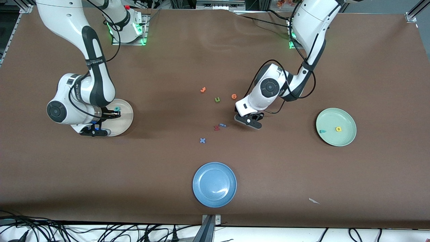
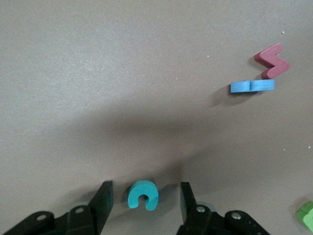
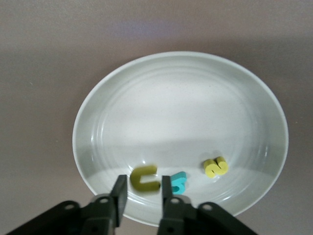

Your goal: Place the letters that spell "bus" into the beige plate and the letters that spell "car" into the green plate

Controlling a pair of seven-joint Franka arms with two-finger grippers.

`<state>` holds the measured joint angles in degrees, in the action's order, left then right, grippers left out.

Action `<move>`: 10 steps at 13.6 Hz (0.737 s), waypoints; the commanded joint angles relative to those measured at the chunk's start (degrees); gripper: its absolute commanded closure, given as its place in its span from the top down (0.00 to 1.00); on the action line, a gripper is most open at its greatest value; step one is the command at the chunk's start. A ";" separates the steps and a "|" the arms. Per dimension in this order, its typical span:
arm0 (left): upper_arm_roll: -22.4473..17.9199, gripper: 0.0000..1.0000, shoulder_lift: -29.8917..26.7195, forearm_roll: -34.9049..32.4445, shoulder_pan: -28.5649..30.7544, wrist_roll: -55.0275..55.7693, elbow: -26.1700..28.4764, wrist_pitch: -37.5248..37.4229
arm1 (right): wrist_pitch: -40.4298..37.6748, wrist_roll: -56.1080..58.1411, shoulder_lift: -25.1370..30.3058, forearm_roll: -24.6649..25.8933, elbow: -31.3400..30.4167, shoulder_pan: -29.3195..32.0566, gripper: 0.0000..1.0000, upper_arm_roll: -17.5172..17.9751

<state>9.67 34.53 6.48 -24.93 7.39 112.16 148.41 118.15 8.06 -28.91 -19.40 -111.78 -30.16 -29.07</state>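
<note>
The right gripper [image 1: 116,114] hangs over the beige plate [image 1: 127,122], at nine o'clock of the table. The left gripper [image 1: 249,121] is low near the centre. The green plate [image 1: 346,137] lies at three o'clock, the blue plate [image 1: 215,198] at six.

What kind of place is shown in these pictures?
Probably a robotics lab: two arms bolted at a brown-covered table, loose cables along its edge, and small letters laid out, such as the teal c.

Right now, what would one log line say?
left tool: open around c | right tool: open over beige plate | u, b, s in plate
</note>
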 commanded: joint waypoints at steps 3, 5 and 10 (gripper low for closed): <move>-1.15 0.20 1.33 -1.56 -0.73 -0.45 -0.36 -0.14 | -4.75 1.52 3.15 -1.08 1.47 0.54 0.99 -0.20; -1.15 0.14 1.33 -1.56 -0.73 -0.45 -0.36 -0.14 | -11.15 1.43 5.17 -0.90 4.62 0.54 1.00 -2.21; -5.98 0.04 -4.36 -4.01 2.15 -6.31 -0.89 -6.96 | -33.38 1.60 5.79 2.86 22.10 0.54 1.00 -7.84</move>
<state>5.74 34.09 4.09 -24.93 5.27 111.54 146.88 91.83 8.83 -22.69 -18.69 -96.42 -30.05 -35.87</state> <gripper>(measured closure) 0.692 0.000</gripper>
